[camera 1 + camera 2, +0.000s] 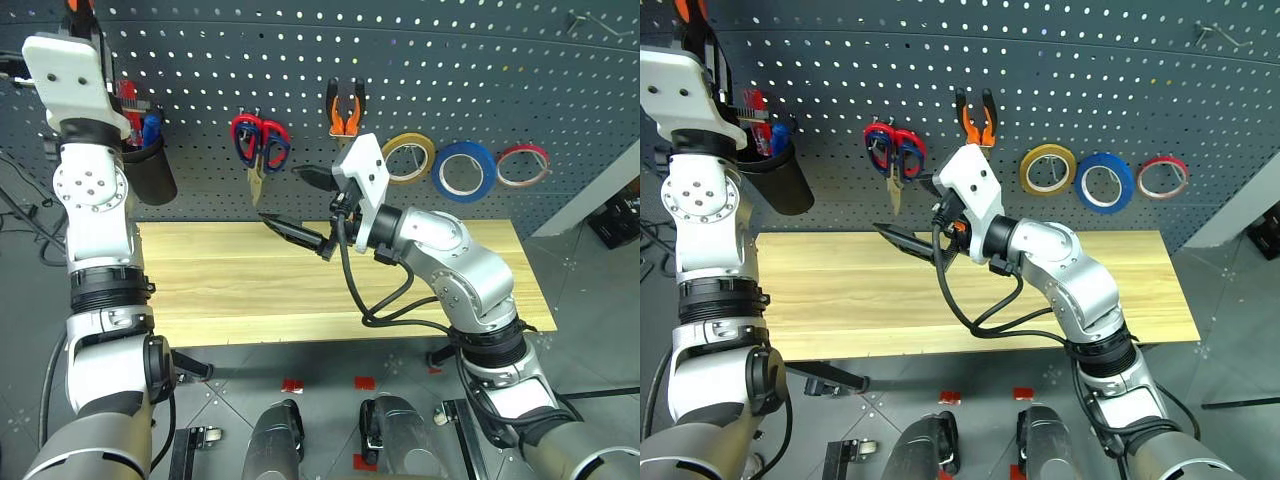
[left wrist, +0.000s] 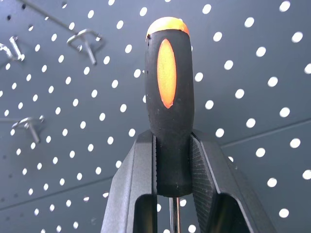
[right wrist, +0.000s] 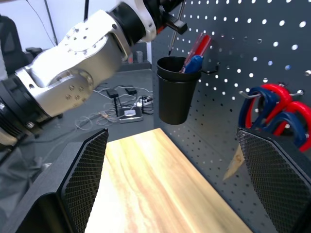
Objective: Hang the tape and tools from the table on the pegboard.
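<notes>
Left eye view: the right gripper (image 1: 300, 205) hangs over the table (image 1: 300, 290) with its fingers spread wide and nothing between them. On the pegboard (image 1: 450, 70) hang the pliers (image 1: 346, 107) and the blue tape (image 1: 464, 170).

Left wrist view: the left gripper (image 2: 174, 160) is clamped on the screwdriver (image 2: 168, 111), its black-and-orange handle pointing up.

Right wrist view: the wide-spread fingers (image 3: 82, 174) frame the table; the screwdriver's tip hangs just above a black cup (image 3: 177, 94) fixed to the pegboard.
</notes>
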